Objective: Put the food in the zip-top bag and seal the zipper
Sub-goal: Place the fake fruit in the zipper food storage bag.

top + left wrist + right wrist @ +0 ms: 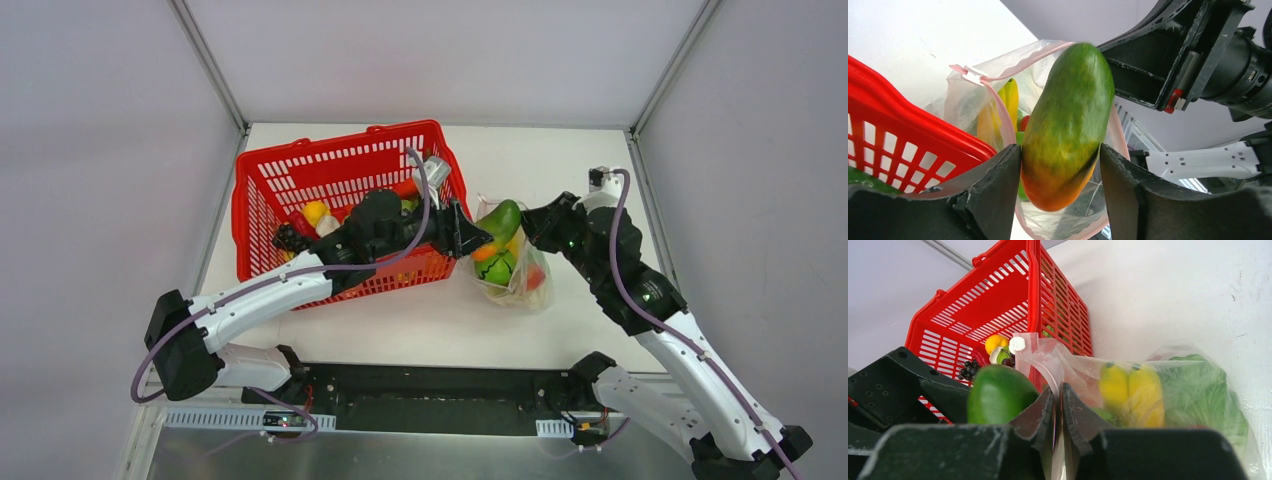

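My left gripper (478,238) (1060,165) is opening around a green-and-orange toy fruit (500,220) (1068,125) at the open mouth of the zip-top bag (515,270) (968,95). The bag lies right of the basket and holds yellow bananas (1009,97) (1130,390), a leafy green cabbage (1198,390) and green and orange pieces. My right gripper (530,228) (1058,405) is shut on the bag's pink zipper edge (1050,372), holding the mouth up. The zipper (998,107) curves open, with its white slider (1017,344) at one end.
A red mesh basket (300,175) (998,315) stands left of the bag with more toy food inside: a yellow piece (316,212), dark grapes (968,370) and a white bulb (436,172). Grey walls enclose the white table (420,330).
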Tool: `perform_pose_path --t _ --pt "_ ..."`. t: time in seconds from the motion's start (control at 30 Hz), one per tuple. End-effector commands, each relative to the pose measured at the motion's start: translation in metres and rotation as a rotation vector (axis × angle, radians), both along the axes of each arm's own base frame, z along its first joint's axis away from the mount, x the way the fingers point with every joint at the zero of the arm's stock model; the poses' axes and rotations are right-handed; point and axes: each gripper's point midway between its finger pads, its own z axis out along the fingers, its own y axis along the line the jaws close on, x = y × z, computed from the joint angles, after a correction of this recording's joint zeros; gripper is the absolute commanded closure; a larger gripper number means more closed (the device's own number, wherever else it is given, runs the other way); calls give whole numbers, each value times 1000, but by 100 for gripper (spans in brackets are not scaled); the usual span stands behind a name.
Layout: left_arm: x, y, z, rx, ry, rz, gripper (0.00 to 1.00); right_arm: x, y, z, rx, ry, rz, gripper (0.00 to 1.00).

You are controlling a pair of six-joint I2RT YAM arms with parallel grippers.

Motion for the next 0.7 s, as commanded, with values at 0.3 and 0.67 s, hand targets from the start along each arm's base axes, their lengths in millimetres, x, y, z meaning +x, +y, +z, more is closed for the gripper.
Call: perform_pose_path --t 0.3,0.67 --pt "0 5 12 196 -72 18 29 1 -34 42 137 -143 -186 88" --pt "-9 26 15 313 -139 3 28 -8 -87 42 191 -201 -418 89"
